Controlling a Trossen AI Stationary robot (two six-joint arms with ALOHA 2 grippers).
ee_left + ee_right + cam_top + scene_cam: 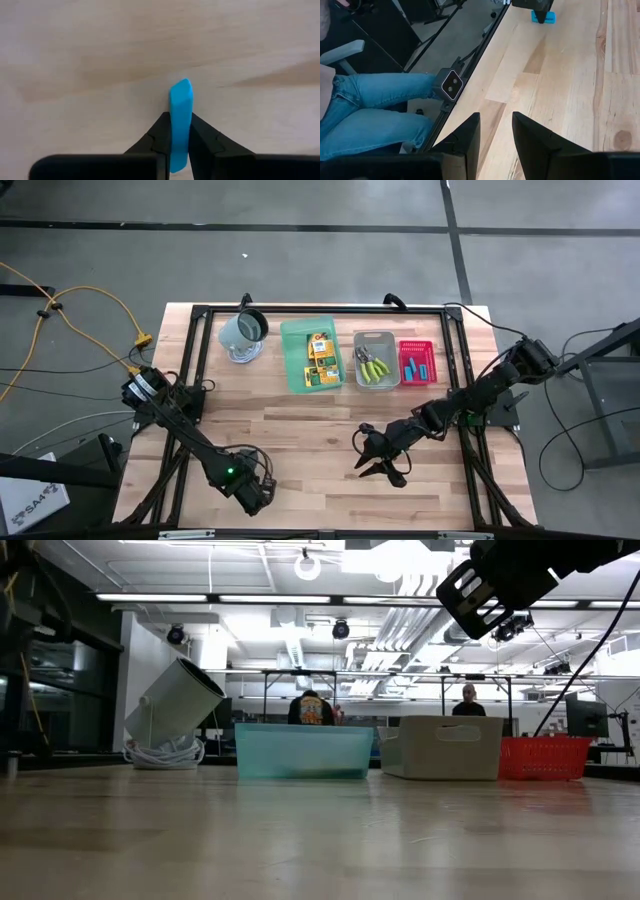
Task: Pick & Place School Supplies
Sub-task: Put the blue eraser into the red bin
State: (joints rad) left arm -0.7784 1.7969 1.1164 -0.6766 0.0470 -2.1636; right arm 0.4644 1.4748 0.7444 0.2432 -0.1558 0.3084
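The blue piece (180, 125) sits closest to the left wrist camera, standing on edge on the bare tabletop (100, 60) with the left gripper (179, 145) fingers pressed against both of its flat sides, so that gripper is grasping the piece. In the high view the left gripper (250, 492) is low at the near left of the tabletop (300, 430), well apart from the trays.

The right gripper (380, 465) hovers over the near middle of the tabletop, its fingers parted and holding nothing; its wrist camera looks along the table edge and catches the same blue piece (543, 17) under the other arm, with a seated person's legs (375, 110) beyond the edge.

At the far side, the green tray (293, 360) holds the yellow-orange boxes (321, 358), the grey tray (392, 370) holds the green-handled tools (374, 364), and the red tray (405, 348) holds more blue pieces (418, 368). A metal mug (243, 330) lies tilted beside the green tray.

The risk, as I judge it, lies in the grip: the piece is narrow and held near its lower part, so it could twist or slip out on the lift. The carry to the red tray also crosses near the right arm, which could be bumped.
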